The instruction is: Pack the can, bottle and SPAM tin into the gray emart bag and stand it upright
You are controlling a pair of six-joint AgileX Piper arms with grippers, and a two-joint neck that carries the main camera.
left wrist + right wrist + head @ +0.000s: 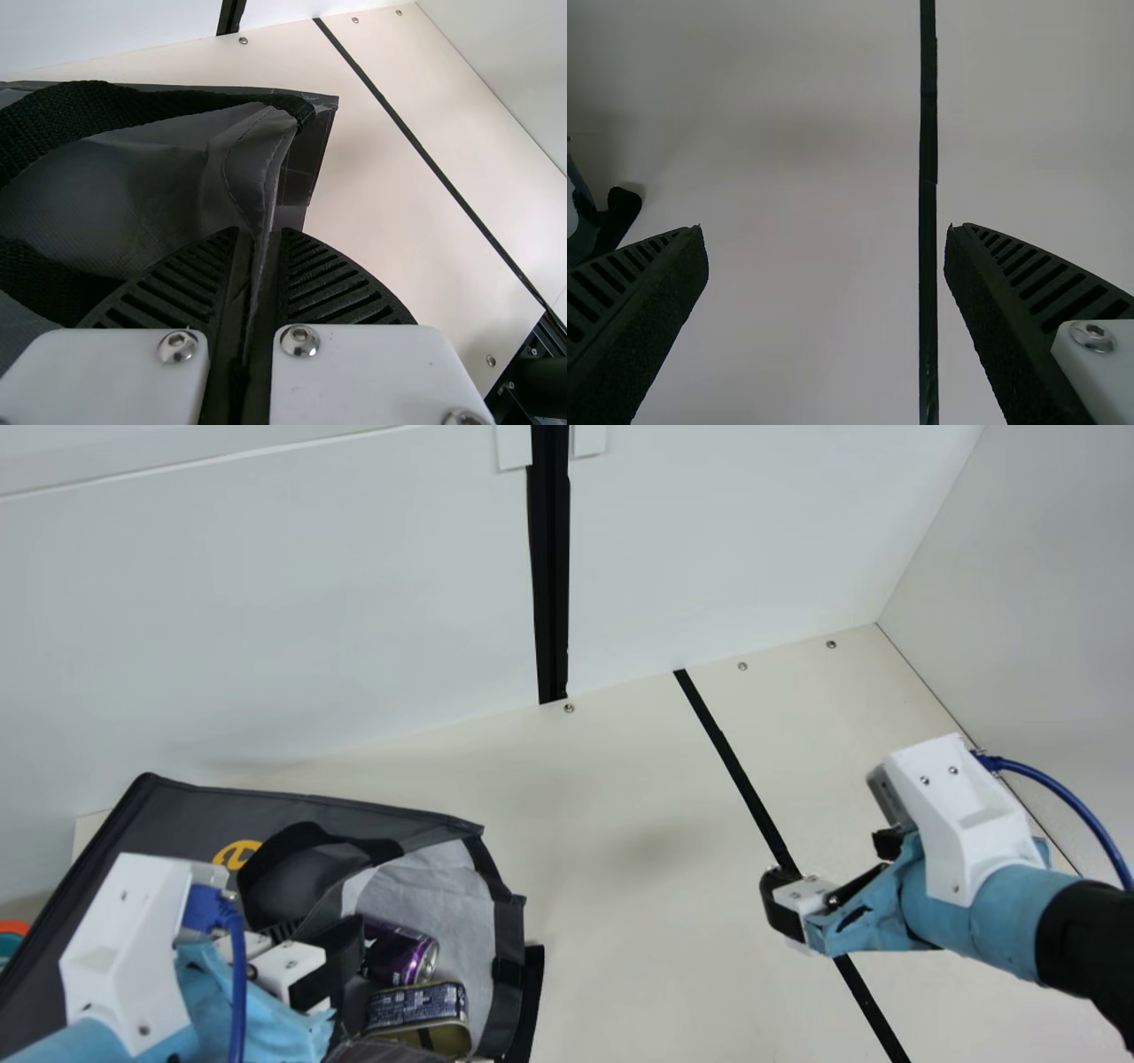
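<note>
The gray emart bag (319,802) lies on its side at the main view's lower left, its mouth toward the right. Inside the mouth are the purple can (403,954) and, beside it, the SPAM tin (416,1005). My left gripper (332,957) is at the bag's mouth, partly covering it. In the left wrist view, the left gripper (259,237) is shut on a fold of the bag (251,168), pinched between its ribbed fingers. Over the table to the right, my right gripper (830,875) stands apart from the bag; in the right wrist view, the right gripper (827,232) is open and holds nothing.
The cream table (620,921) stretches between bag and right arm, crossed by a black strip (735,766). White walls (310,602) rise behind and at the right. An orange and teal object (11,932) shows at the left edge.
</note>
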